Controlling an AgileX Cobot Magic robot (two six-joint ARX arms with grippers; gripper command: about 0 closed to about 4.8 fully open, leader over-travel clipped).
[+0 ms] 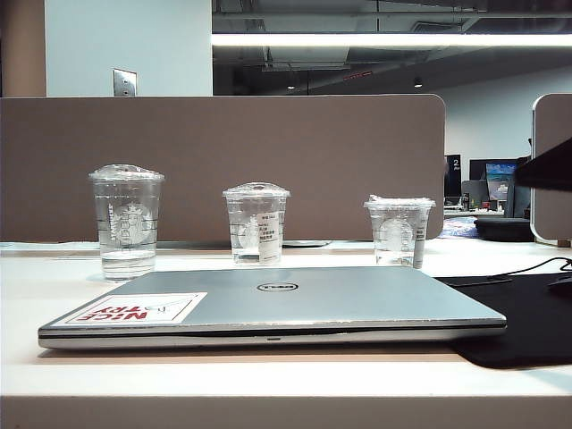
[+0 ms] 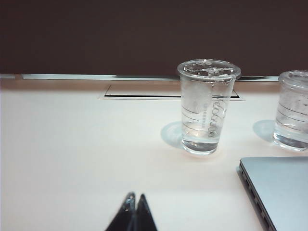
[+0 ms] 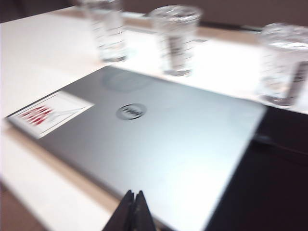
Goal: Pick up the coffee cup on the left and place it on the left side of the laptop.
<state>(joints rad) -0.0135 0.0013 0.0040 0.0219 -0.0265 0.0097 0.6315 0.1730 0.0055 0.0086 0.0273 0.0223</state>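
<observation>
Upright at left-centre of the exterior view behind the closed laptop [image 1: 295, 304]: coffee cup [image 1: 127, 222], ahead of the closed, empty left gripper [image 2: 133, 211], nearer than the closed right gripper [image 3: 134, 211] at the far right.

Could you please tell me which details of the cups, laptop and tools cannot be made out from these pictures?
- Exterior view: the left tool does not appear.
- Right wrist view: motion blur makes the red lettering on the slim silver laptop unreadable; the shut right tool is cut off by the frame edge.
- Left wrist view: the shut left tool is likewise cut off; the faint logo on the tallest clear plastic coffee cup is too pale to read.
</observation>
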